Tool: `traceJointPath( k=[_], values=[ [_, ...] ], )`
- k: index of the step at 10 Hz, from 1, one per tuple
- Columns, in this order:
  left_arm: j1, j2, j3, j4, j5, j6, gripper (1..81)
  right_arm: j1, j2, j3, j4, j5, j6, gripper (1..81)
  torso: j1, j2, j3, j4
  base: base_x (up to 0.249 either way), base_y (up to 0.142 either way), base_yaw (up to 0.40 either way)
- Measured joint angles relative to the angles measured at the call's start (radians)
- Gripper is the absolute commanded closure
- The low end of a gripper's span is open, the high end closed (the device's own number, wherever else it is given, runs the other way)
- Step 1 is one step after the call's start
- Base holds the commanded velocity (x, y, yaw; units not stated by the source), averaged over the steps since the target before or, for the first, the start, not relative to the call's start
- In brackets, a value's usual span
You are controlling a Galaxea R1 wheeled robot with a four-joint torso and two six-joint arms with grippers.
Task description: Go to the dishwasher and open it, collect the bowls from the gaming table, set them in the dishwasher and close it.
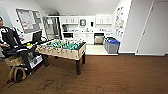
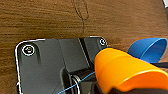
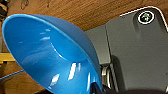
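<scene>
In the head view the dishwasher (image 1: pixel 99 39), its steel front closed, sits under the white kitchen counter at about twelve o'clock, well beyond the foosball table (image 1: pixel 63 48) at about eleven o'clock and just left of the grey bins with blue lids (image 1: pixel 112 45); a standing person (image 1: pixel 8 38) is at about nine o'clock. The left wrist view shows the orange bowl (image 2: pixel 122 71) large and close at the left gripper over the brown wood floor (image 2: pixel 45 20), with the blue bowl (image 2: pixel 148 48) just beside it. The right wrist view shows that blue bowl (image 3: pixel 50 55) tilted at the right gripper; I cannot tell how either gripper's fingers stand.
</scene>
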Motion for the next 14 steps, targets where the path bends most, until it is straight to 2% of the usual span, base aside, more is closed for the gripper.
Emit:
traceJointPath(
  k=[6, 14],
  values=[
    [0.0, -0.001, 0.0, 0.0, -0.002, 0.0, 81.1, 0.001, 0.001, 0.0, 0.0, 0.0, 0.0, 81.1, 0.0, 0.0, 0.0, 0.0, 0.098, 0.0, 0.0],
    [0.0, -0.003, 0.0, 0.0, -0.002, 0.0, 81.1, -0.001, -0.001, 0.0, 0.0, 0.001, 0.0, 81.1, 0.0, 0.0, 0.0, 0.0, 0.093, -0.08, 0.0]
  ],
)
